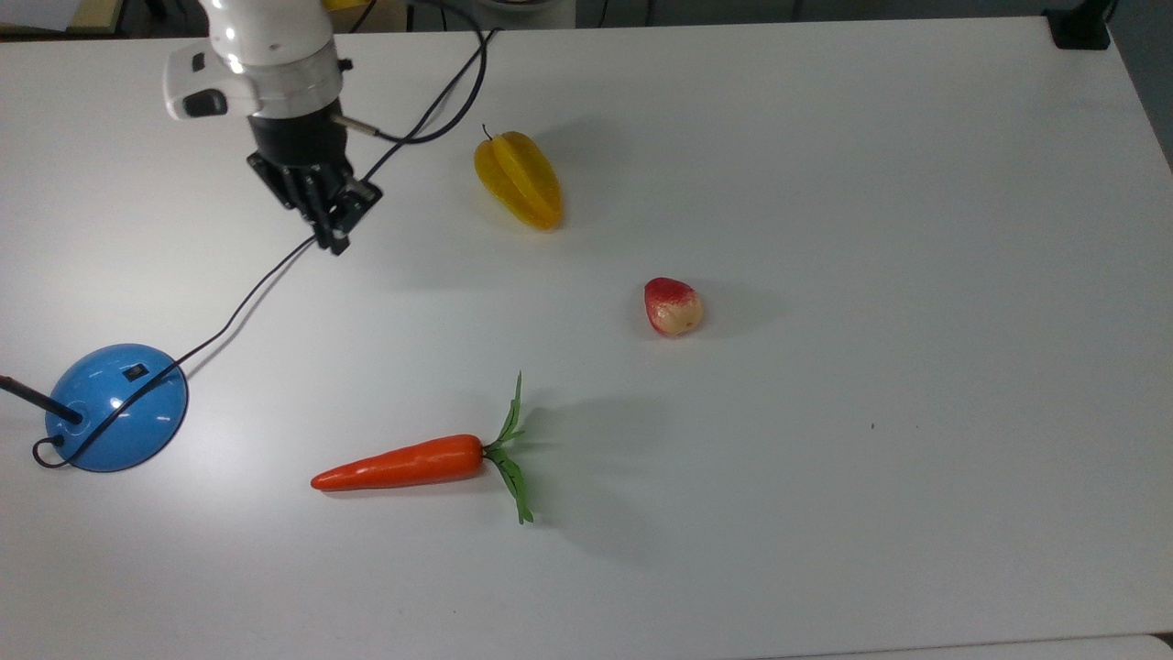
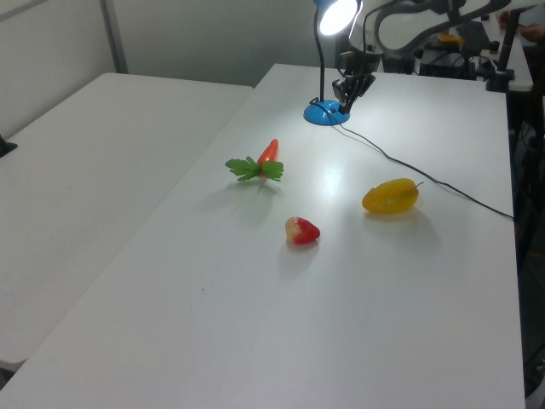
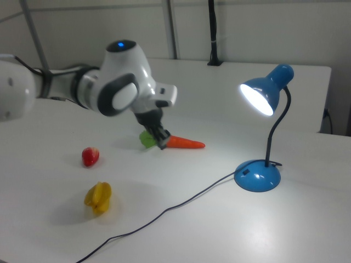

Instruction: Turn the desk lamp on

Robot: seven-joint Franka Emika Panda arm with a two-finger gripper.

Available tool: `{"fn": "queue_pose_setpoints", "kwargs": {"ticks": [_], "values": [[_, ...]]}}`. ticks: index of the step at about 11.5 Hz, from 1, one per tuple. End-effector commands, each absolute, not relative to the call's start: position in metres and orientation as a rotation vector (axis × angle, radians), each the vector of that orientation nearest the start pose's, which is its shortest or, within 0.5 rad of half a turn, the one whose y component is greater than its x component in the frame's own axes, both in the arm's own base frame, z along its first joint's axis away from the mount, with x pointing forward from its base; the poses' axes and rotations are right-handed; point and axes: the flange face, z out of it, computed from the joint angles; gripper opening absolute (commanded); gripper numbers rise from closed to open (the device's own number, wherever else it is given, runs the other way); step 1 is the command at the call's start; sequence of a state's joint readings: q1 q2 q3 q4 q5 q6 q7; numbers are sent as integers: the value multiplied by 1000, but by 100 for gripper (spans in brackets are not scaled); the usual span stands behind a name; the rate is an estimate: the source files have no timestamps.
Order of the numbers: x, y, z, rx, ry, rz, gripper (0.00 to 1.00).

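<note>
The desk lamp has a glossy blue dome base (image 1: 117, 408) with a small black switch (image 1: 136, 372) at the top view's lower left. Its thin black stem (image 3: 274, 134) rises to a blue shade (image 3: 265, 90) that is lit. The lamp's black cord (image 1: 247, 298) runs from the base toward the table's far edge. My gripper (image 1: 333, 240) hangs over the cord, well away from the base, toward the top view's upper right. Its fingers are slightly open with nothing between them. In the left view the gripper (image 2: 345, 100) appears just right of the base (image 2: 326, 113).
A yellow starfruit (image 1: 518, 179) lies right of the gripper in the top view. A red and cream fruit (image 1: 673, 306) sits mid-table, and an orange carrot (image 1: 403, 463) with green leaves lies nearer the front. A black mount (image 1: 1079, 27) stands at the far right corner.
</note>
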State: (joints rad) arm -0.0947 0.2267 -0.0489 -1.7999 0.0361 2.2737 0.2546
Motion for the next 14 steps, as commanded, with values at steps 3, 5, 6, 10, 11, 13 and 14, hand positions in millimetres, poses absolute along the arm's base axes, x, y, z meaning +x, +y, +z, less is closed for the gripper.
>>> {"fn": "queue_pose_setpoints", "kwargs": {"ticks": [3,5,6,10,11,13,14], "values": [[555,14,527,-3058,304,-25,14],[526,27,555,-3029,104,77,21],[516,23,567,-3025,39,96,29],[505,0,610,-3020,50,114,100],[508,-12,619,-3019,97,88,100],[508,-37,629,-3030,144,90,100],[512,-42,628,-3032,159,92,100]]}}
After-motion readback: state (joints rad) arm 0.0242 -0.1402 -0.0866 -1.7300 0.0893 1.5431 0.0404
